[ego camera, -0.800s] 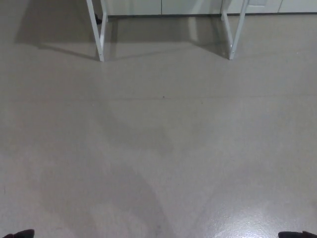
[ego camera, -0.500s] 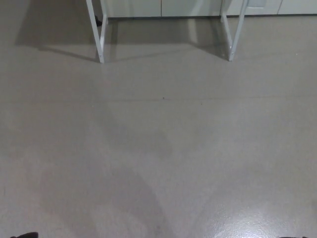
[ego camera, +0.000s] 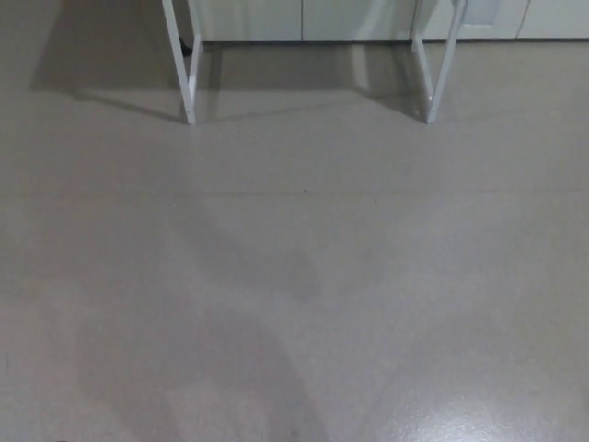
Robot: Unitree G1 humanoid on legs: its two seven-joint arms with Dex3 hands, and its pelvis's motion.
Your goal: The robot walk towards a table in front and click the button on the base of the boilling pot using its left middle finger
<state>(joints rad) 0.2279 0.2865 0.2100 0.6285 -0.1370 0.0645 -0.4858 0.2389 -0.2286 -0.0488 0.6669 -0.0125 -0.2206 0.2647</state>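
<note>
Boiling pot and button: you have neither in the head view; only the lower legs of the worktop show, so where the pot stands cannot be told from here.
Worktop legs: two white frames at the top edge, the left leg pair (ego camera: 187, 69) and the right leg pair (ego camera: 435, 64), both upright on the floor and well apart from each other (the top itself is cut off by the picture's edge).
Shadows: a dark patch lies on the floor to the left of the left leg pair, and a second between the two pairs.
Wall units: pale cabinet fronts (ego camera: 304, 18) run behind the legs along the top edge.
Floor: plain grey floor (ego camera: 294, 276) fills nearly all of your view, with a thin seam across it and a bright sheen at the lower right.
Left robot hand: out of your view, so its state cannot be told.
Right robot hand: likewise out of view.
</note>
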